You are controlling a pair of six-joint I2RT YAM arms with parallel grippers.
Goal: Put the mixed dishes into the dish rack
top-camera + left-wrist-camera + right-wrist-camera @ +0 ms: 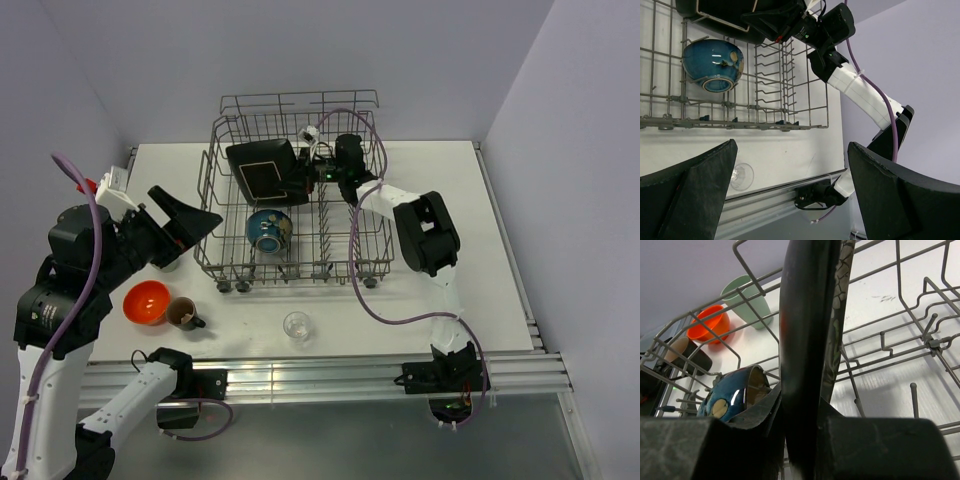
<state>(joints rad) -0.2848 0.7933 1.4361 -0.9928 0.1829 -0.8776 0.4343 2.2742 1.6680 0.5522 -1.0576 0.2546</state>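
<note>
Top camera looks down from 6 o'clock; left wrist faces 3 o'clock, right wrist 9 o'clock, close; all 3 share the blue bowl (267, 230).

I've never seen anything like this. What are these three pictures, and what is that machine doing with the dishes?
Two robot arms are bolted to a table, each ending in a two-finger gripper. One picture looks down from above; the others come from wrist cameras. The right gripper clamps a black square plate on edge inside the wire dish rack, near a blue bowl. The left gripper is open and empty. An orange bowl, brown mug, green cup and clear glass sit on the table.
</note>
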